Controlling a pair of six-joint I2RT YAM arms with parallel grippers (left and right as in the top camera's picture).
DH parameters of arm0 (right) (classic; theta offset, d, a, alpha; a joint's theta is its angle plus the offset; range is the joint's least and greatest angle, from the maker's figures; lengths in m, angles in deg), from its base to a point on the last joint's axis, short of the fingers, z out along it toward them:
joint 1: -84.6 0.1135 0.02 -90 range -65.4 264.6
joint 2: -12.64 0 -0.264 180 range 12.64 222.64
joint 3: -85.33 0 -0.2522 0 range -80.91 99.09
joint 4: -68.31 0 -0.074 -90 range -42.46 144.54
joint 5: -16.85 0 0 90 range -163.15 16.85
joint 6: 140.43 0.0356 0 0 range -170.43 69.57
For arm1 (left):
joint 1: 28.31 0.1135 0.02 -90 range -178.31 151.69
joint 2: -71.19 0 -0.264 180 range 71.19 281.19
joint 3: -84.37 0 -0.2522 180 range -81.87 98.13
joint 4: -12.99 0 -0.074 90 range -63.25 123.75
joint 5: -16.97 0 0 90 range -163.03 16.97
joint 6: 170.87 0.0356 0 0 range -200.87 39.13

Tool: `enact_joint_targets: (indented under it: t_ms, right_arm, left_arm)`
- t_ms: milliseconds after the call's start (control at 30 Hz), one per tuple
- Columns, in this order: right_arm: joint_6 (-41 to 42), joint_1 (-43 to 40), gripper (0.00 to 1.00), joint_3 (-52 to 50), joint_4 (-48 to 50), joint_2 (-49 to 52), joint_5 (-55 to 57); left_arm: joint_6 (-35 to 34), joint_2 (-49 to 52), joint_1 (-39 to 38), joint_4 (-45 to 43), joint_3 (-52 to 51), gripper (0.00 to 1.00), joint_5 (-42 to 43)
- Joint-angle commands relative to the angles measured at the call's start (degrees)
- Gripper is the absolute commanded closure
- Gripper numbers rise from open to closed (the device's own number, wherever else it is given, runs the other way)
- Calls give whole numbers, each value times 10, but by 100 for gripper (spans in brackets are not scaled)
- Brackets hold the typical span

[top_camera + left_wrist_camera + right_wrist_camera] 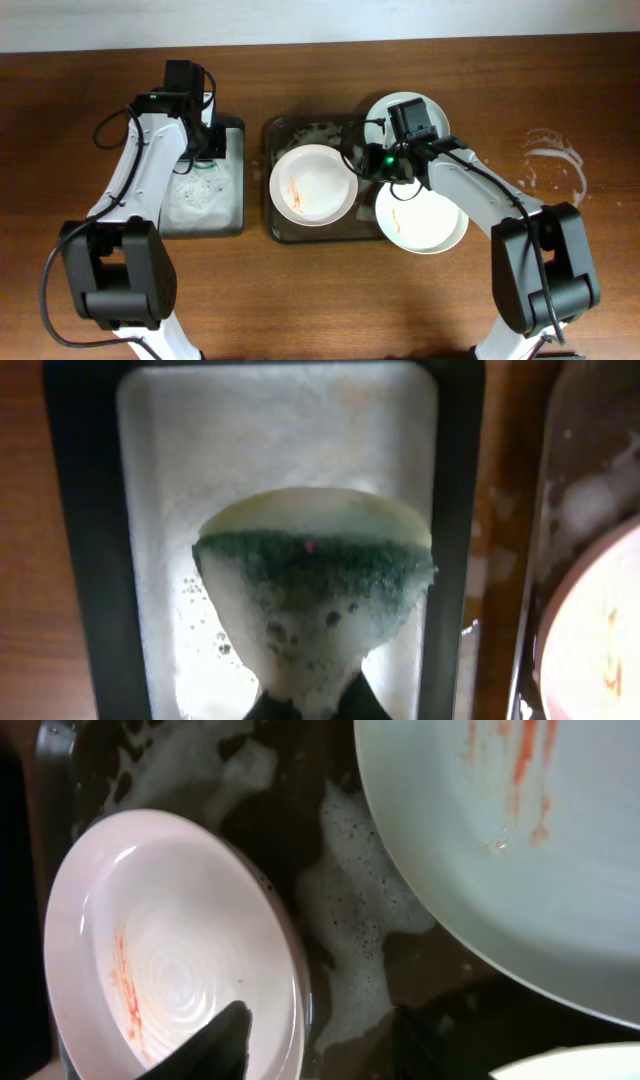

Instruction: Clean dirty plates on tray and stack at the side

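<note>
Three white plates lie on or over the dark brown tray [281,228]. The left plate [313,184] has orange smears. The front right plate [422,216] also has a smear and overhangs the tray's right side. The back plate [385,106] is partly hidden by my right arm. My right gripper [363,162] is open, its fingers [325,1045] straddling the right rim of the left plate [170,960]. The front right plate [520,850] is beside it. My left gripper [205,148] is shut on a foamy green and yellow sponge [315,575] above the black tub.
The black tub [236,180] with white foam stands left of the tray, its wall also in the left wrist view [80,560]. Foam patches lie on the tray floor [360,910]. A white foam smear [553,160] marks the wooden table at the right.
</note>
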State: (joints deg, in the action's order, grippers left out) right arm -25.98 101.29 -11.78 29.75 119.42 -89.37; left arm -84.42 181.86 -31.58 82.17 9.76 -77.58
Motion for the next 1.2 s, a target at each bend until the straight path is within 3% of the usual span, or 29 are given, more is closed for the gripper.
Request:
enact_joint_targets:
  t_ms: [0, 133, 467, 700, 1167]
  right_arm:
    - [-2, 24, 57, 6, -1, 4, 19]
    - [1, 45, 64, 4, -11, 6, 48]
    - [1, 50, 63, 4, -5, 33, 85]
    - [1, 51, 70, 4, 4, 37, 85]
    - [-32, 50, 82, 4, 43, 72, 14]
  left_arm:
    - [-25, -8, 2, -1, 5, 99, -13]
    - [-25, -8, 2, 12, 5, 99, 3]
    - [-48, -8, 2, 12, 4, 99, 2]
    - [-48, -8, 2, 12, 4, 99, 2]
    - [-48, -8, 2, 6, 4, 99, 3]
